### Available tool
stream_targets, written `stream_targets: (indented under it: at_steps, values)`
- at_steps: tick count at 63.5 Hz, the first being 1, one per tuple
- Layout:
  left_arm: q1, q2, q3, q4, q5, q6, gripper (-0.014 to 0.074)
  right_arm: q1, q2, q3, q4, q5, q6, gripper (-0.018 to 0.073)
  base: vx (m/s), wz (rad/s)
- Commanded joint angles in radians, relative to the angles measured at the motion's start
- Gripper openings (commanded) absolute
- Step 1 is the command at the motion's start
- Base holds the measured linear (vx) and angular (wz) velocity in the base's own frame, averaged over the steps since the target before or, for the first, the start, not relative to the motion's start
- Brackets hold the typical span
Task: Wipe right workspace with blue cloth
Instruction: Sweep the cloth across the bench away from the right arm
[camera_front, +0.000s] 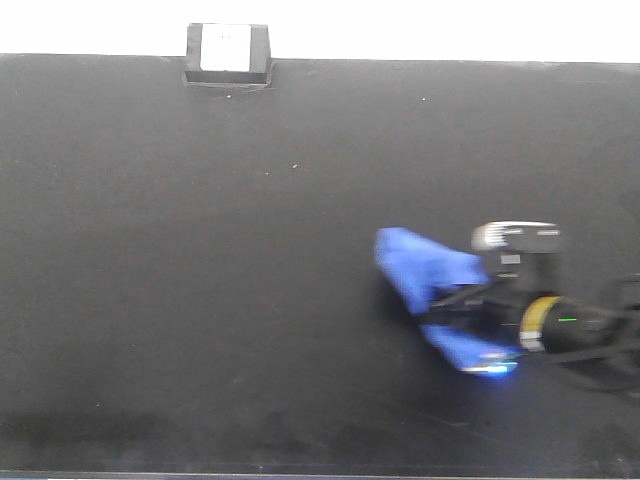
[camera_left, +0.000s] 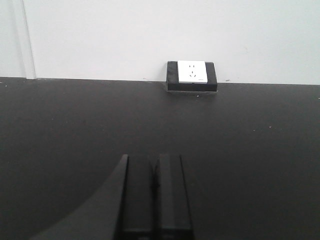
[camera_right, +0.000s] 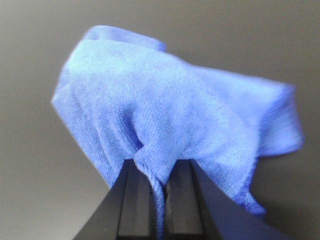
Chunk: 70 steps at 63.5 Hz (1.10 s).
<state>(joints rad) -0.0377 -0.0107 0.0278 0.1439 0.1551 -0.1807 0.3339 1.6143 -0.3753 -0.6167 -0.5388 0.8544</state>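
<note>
Takes in first a wide matte black benchtop (camera_front: 200, 300), filling nearly the whole front view and backed along its far edge by a plain pale wall (camera_left: 150, 35). Finds the small bright blue microfibre cloth (camera_front: 425, 268) on the right side of that surface, toward the near edge, bunched in loose folds and spreading leftward from the right gripper (camera_front: 445, 300). Grips it clenched: seen from the right wrist, pinches a gathered tuck of fabric between two dark fingers (camera_right: 132, 200), with the rest fanning out ahead and a thin tail drooping down between them. Cannot tell through the blur whether the fabric presses on the surface or rides just above it. Hangs the left gripper (camera_left: 152, 165) over bare bench, jaws closed together on nothing, pointing toward the far edge. Shows lastly a small black block with a white socket face (camera_front: 228, 52) at the far edge, left of centre, well apart from the cloth. Looks light, soft and floppy, neither slippery nor fragile; likely folds under or trails rather than pushing stiffly, so probably wipes best dragged flat under gentle pressure. Probably best taken by a thick gathered bunch, as here, not by a thin hem corner prone to slipping free.
</note>
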Motion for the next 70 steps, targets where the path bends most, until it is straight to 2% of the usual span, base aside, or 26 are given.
stream_targets:
  at_steps: [1,10,17,21,27,36,42,48,57,70]
  values:
    - [-0.005,-0.015,0.03,0.001,-0.083,-0.008,-0.0006,0.103,0.035,-0.071,0.014,-0.123,0.017,0.0006,0.0,0.0]
    - [-0.005,-0.015,0.03,0.001,-0.083,-0.008,-0.0006,0.285,0.137,-0.184,0.096,-0.065,0.017,0.0007,0.0,0.0]
    - [-0.005,-0.015,0.03,0.001,-0.083,-0.008,-0.0006,0.382,0.19,-0.271,0.14,0.011,0.017,0.0009,0.0,0.0]
    - [-0.005,-0.015,0.03,0.001,-0.083,-0.008,-0.0006,0.407,0.202,-0.305,0.165,0.064,0.017,0.001,0.0,0.0]
    - [-0.005,-0.015,0.03,0.001,-0.083,-0.008,-0.0006,0.395,0.195,-0.316,0.221,0.148,0.015,0.001,0.0,0.0]
    - [-0.005,-0.015,0.03,0.001,-0.083,-0.008,-0.0006,0.301,0.168,-0.307,0.232,0.317,0.009,0.001,0.0,0.0]
    - [-0.005,-0.015,0.03,0.001,-0.083,-0.008,-0.0006,0.195,0.139,-0.307,0.216,0.496,-0.002,0.0013,0.0,0.0]
    - [-0.005,-0.015,0.03,0.001,-0.083,-0.008,-0.0006,0.073,0.101,-0.307,0.179,0.616,-0.06,0.0013,0.0,0.0]
    - [-0.005,-0.015,0.03,0.001,-0.083,-0.008,-0.0006,-0.119,0.032,-0.307,0.095,0.707,-0.115,0.0013,0.0,0.0]
    - [-0.005,-0.015,0.03,0.001,-0.083,-0.008,-0.0006,-0.382,-0.032,-0.307,-0.02,0.769,-0.121,0.0013,0.0,0.0]
